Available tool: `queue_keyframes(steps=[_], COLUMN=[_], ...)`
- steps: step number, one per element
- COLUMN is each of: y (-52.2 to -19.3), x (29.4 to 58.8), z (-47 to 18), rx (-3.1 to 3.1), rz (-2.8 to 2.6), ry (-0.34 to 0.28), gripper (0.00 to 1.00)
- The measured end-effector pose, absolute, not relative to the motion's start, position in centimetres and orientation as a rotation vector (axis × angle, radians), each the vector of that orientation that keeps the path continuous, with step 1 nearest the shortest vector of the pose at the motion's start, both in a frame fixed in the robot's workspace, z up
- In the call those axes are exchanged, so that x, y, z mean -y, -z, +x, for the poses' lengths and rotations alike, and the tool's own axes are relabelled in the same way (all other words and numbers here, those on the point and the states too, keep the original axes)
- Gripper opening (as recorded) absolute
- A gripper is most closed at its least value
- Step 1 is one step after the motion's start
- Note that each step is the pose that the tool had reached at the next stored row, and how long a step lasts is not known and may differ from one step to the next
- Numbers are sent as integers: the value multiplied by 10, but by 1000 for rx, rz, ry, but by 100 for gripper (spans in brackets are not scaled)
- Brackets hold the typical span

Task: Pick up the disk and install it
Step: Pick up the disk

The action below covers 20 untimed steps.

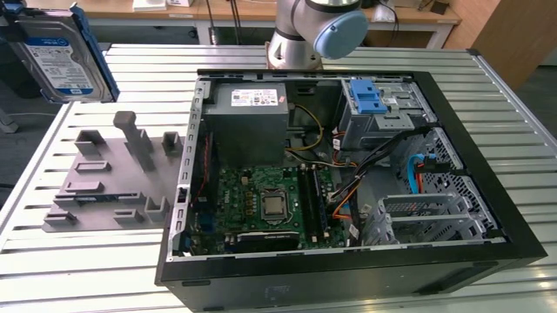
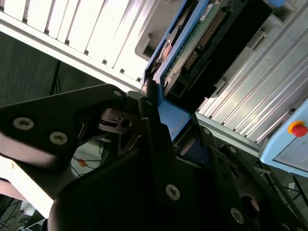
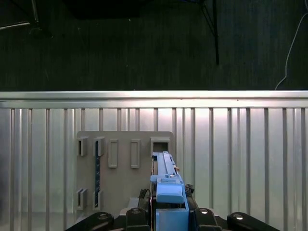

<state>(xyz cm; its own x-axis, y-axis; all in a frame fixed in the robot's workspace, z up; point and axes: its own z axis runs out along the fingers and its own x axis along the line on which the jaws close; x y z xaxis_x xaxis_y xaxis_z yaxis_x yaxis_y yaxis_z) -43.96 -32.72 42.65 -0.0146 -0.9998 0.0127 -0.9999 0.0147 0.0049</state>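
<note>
The disk point(image 1: 57, 55), silver with a blue-and-white label and a blue carrier frame, hangs upright in the air at the far upper corner on the exterior view's left, above and beyond the grey holder block point(image 1: 104, 176). In the first wrist view the disk point(image 3: 166, 180) shows edge-on, with my gripper point(image 3: 168, 214) shut on its blue frame and the holder block point(image 3: 125, 163) below it. The second wrist view shows the disk's point(image 2: 202, 43) circuit-board side and my gripper point(image 2: 166, 127) clamped on the blue frame end.
An open black computer case point(image 1: 348, 274) lies on the slatted aluminium table point(image 1: 87, 274), with a motherboard point(image 1: 270, 202), a grey power supply point(image 1: 248, 124) and a drive cage with a blue latch point(image 1: 366, 98). The arm's base point(image 1: 314, 29) stands behind the case. A pendant with a red button point(image 2: 298, 129) is nearby.
</note>
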Motion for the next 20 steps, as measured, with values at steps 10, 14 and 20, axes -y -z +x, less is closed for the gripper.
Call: queue_keyframes(steps=[10,14,20], y=[-428,-429,-430], x=[327,327,327], z=[-440,-440,-440], rx=[2229,2229,2229], rz=[2196,2196,2196], ry=[-9,-9,-9], gripper=[36,36,36])
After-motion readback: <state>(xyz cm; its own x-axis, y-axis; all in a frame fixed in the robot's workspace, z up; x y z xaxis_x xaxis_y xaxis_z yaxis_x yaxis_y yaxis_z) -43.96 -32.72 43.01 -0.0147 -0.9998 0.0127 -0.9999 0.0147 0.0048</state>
